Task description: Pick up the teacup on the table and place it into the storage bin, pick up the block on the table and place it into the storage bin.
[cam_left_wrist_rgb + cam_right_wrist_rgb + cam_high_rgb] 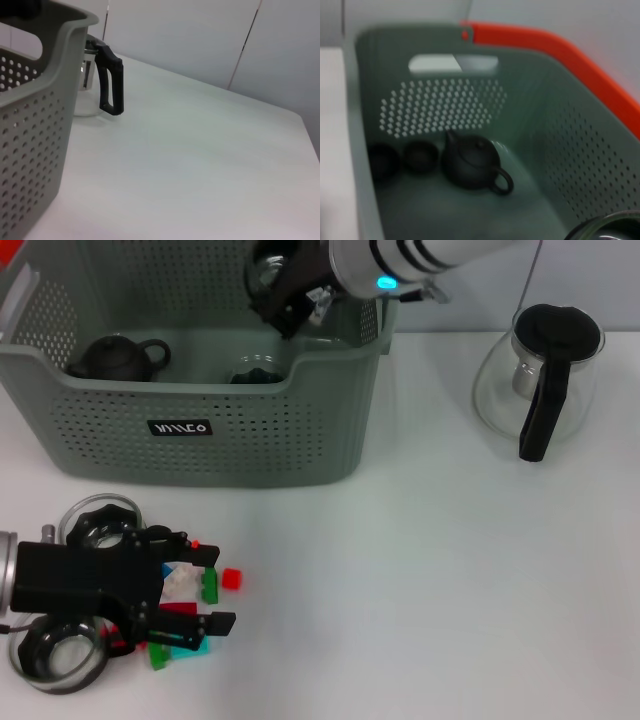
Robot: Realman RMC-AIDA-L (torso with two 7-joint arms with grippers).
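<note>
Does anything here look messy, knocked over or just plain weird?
Nothing looks spilled or broken. The only untidy spot is the heap of coloured blocks on the table, lying jumbled under the left gripper. The dark teapot stands upright inside the storage bin, and the glass pot stands upright too.

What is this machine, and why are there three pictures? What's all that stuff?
It's a robot with two arms. One picture looks down from its head; the other two come from cameras on its wrists. The right gripper is over the storage bin, holding a glass teacup. Inside the bin sit a dark teapot and small dark cups. The left gripper, open, hovers over colourful blocks on the white table. A glass jug stands beside the bin.
</note>
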